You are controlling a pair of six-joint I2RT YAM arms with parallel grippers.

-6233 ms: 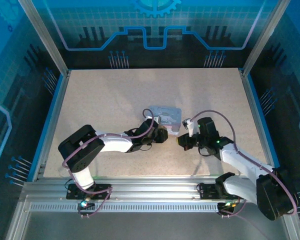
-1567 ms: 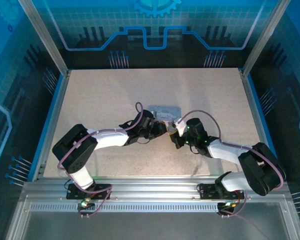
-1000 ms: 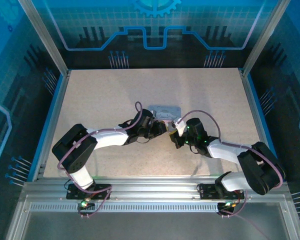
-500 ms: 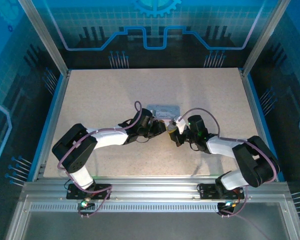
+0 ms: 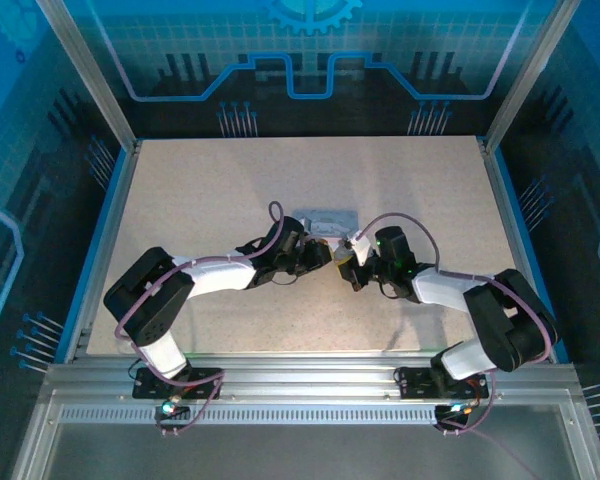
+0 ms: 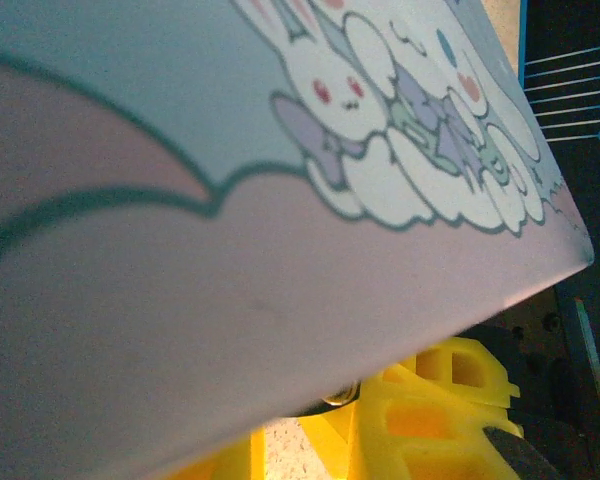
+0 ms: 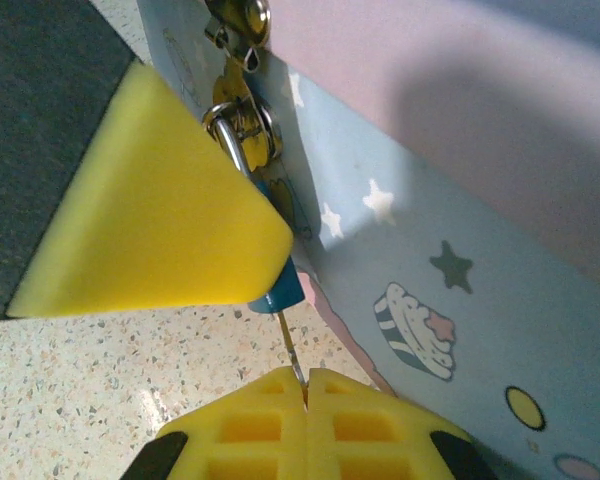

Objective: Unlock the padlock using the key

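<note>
I am pinching the key [image 7: 291, 350] in my right claw [image 7: 305, 388]. The claw's two yellow tips are pressing together on the key's lower end, so only the thin shaft is showing above them. The shaft is running up to the underside of the padlock [image 7: 282, 290] and seems to be sitting in the keyhole, though I cannot see the mouth itself. One yellow finger [image 7: 150, 220] of my left claw [image 5: 318, 258] is lying across the lock's blue body, just below the silver shackle [image 7: 232, 135]. I cannot tell whether that claw is clamping or only leaning.

I am judging the turn to be the step in hand. The shaft looks slender enough to bend, so I should be rolling my right wrist about the shaft's own line, neither pushing sideways nor pulling down. The lock is hanging loose and may twist with the key, so my left claw should be bracing it.

Beyond the lock, the hasp [image 7: 238, 20] is carrying the shackle on the wall of the tin [image 7: 430, 250]. The tin is sitting near the middle of the table [image 5: 210, 190], well away from every edge. It is shut, so I am seeing nothing of what it holds.
</note>
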